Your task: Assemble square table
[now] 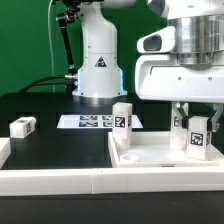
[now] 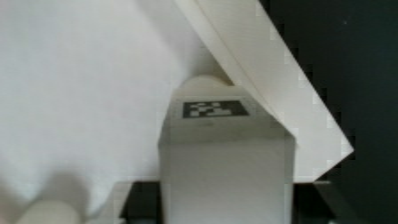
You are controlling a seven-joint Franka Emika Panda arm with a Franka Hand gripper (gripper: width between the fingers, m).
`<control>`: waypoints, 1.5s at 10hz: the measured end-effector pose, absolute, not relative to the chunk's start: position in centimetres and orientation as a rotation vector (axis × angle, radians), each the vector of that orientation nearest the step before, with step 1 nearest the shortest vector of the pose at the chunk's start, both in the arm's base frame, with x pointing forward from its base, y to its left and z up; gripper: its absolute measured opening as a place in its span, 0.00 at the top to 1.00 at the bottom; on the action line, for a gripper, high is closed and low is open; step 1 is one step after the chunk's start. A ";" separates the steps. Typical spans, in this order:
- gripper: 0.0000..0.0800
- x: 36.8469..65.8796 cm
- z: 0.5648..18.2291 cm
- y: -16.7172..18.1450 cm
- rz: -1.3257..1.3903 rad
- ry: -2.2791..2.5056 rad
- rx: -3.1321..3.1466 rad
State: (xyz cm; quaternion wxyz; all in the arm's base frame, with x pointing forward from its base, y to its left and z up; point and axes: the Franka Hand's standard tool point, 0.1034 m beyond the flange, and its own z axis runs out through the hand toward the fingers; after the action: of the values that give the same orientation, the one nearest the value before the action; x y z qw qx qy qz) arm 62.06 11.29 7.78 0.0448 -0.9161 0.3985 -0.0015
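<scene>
The white square tabletop lies at the front, on the exterior view's right, with its raised rim up. One white tagged leg stands at its far corner toward the exterior view's left. My gripper is shut on a second tagged leg and holds it upright over the tabletop's side toward the exterior view's right. In the wrist view this leg sits between my dark fingers, with the tabletop's floor and rim beyond it. Whether the leg touches the tabletop I cannot tell. A third leg lies on the black table at the exterior view's left.
The marker board lies flat behind the tabletop, in front of the robot base. The long white border wall runs along the front edge.
</scene>
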 end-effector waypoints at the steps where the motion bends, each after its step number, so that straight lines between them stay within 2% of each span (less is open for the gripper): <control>1: 0.64 62.0 7.8 11.3 0.001 1.336 -2.745; 6: 0.64 62.1 7.7 11.1 0.029 1.682 -2.537; 7: 0.53 62.1 7.7 11.2 0.034 1.719 -2.510; 8: 0.36 62.1 7.7 11.2 0.033 1.692 -2.528; 9: 0.36 62.0 7.7 11.4 0.040 1.550 -2.630; 10: 0.23 62.0 7.5 11.8 0.050 1.457 -2.687; 15: 0.19 61.9 7.4 11.7 0.027 0.981 -2.892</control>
State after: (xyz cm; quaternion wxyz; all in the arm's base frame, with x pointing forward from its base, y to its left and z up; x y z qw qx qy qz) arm 61.95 11.67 7.43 0.0435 -0.9460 0.3210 0.0088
